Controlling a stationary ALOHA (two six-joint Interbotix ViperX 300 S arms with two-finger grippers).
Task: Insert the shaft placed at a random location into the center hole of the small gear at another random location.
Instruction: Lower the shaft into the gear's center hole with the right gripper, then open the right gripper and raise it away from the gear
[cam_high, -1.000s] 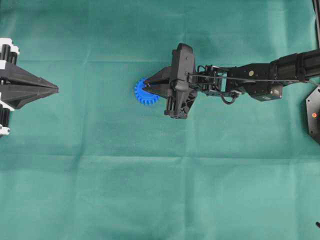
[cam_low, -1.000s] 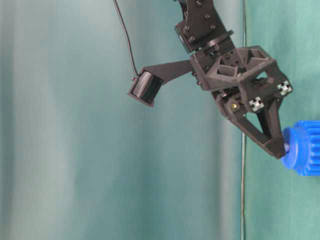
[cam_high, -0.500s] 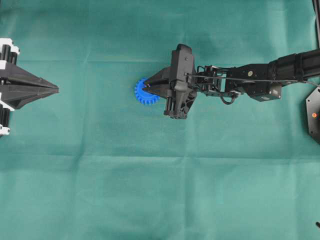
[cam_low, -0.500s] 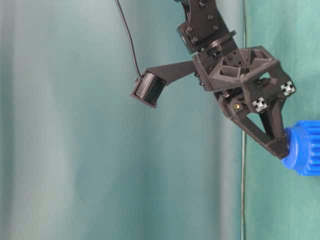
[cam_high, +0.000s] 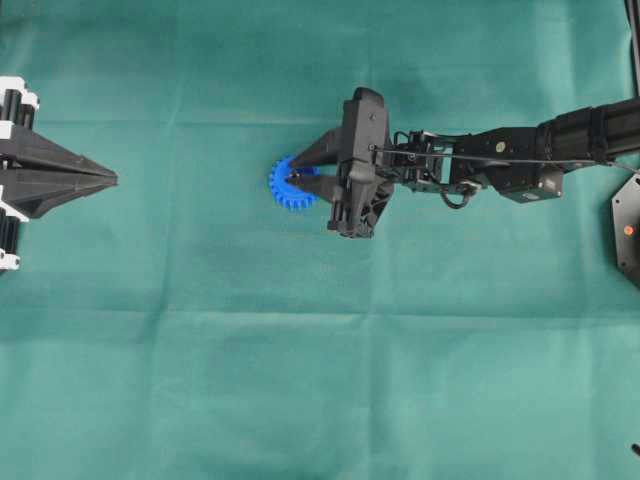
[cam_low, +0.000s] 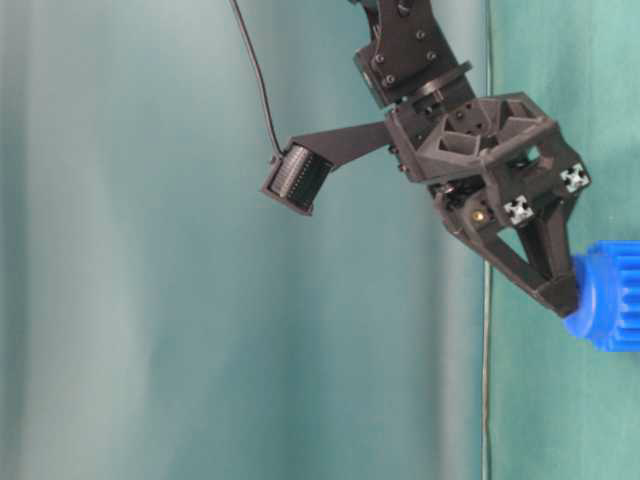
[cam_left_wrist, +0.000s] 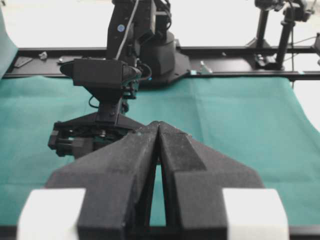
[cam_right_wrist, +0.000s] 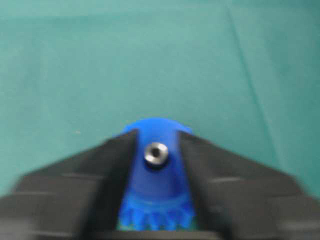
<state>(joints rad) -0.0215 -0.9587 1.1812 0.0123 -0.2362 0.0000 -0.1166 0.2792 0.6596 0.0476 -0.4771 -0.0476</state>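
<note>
Black right claw (cam_right_wrist: 156, 165) stands parted, gripping nothing; between its tips the shaft (cam_right_wrist: 155, 152) sits in the small gear (cam_high: 288, 186) on the green desk (cam_high: 300, 350). We should lift straight, avoiding snags. Left claw (cam_left_wrist: 158, 131) stays closed.

text: none legible | labels: none | numbers: none | signs: none in any view

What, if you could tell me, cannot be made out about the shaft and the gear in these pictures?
- Shaft: only its silvery end shows in the right wrist view; the small gear hides how deep it sits.
- Center hole: filled by the shaft; overhead, only the shaft's end shows there between the right fingertips.
- Gear, table-level view: cut off by the right edge.
- Right wrist view: blurred.
</note>
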